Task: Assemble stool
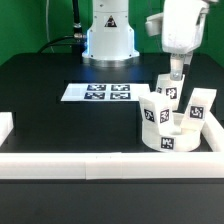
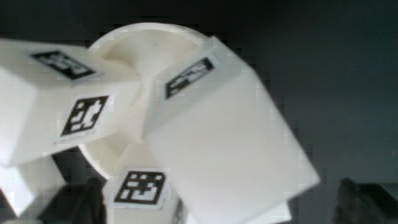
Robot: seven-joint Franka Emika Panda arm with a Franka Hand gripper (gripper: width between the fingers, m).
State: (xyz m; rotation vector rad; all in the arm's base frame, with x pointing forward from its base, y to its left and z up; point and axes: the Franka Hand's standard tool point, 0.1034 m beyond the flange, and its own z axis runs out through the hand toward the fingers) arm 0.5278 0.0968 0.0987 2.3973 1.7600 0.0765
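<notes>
Gripper (image 1: 176, 75) hovers over a leg (image 1: 168, 97) standing in the seat (image 1: 172, 137) at right, jaws open; seating it straight looks next.

The marker board (image 1: 98, 93) lies flat on the black worktop (image 1: 60, 125), well apart from the end effector (image 1: 176, 77), toward the exterior view's left of it. Its black tags sit in two rows. A long white border rail (image 1: 75, 162) runs along the worktop's near edge, below and nearer the camera than the end effector. A green backdrop (image 1: 25, 25) stands behind.
</notes>
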